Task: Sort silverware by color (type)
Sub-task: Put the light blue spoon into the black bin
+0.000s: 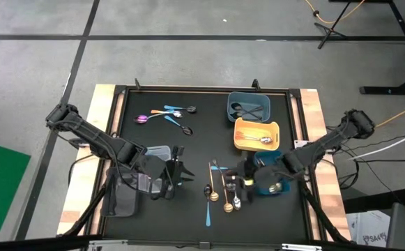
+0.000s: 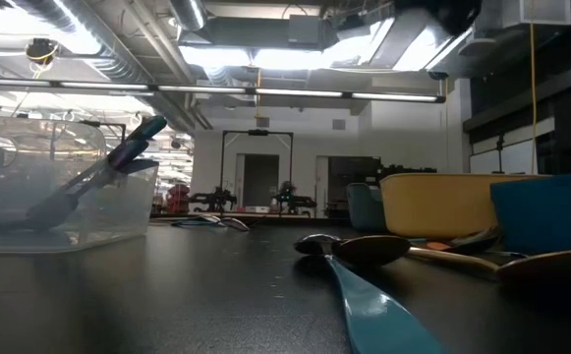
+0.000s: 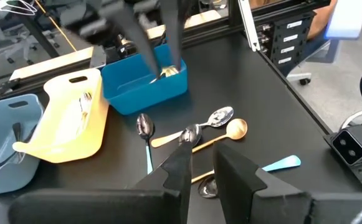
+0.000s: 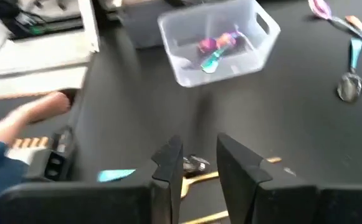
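Just beyond the right pincer (image 4: 193,171), part-open and empty, lie spoons (image 1: 224,195).

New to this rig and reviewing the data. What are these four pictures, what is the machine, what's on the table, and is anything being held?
It is a two-armed robot at a black table, sorting small spoons by finish into plastic trays.

The overhead picture shows the whole table: the left gripper sits near the clear tray, and the right gripper sits by the dark blue tray. One picture looks level across the tabletop. The other two come from cameras on each wrist, looking past that arm's own two dark fingers.

Other trays: a yellow tray and a grey-blue tray. Loose spoons lie in a front cluster and a back group. The clear tray holds a purple and teal spoon.

Both grippers have a gap between the fingers with nothing in it, so neither holds a spoon.
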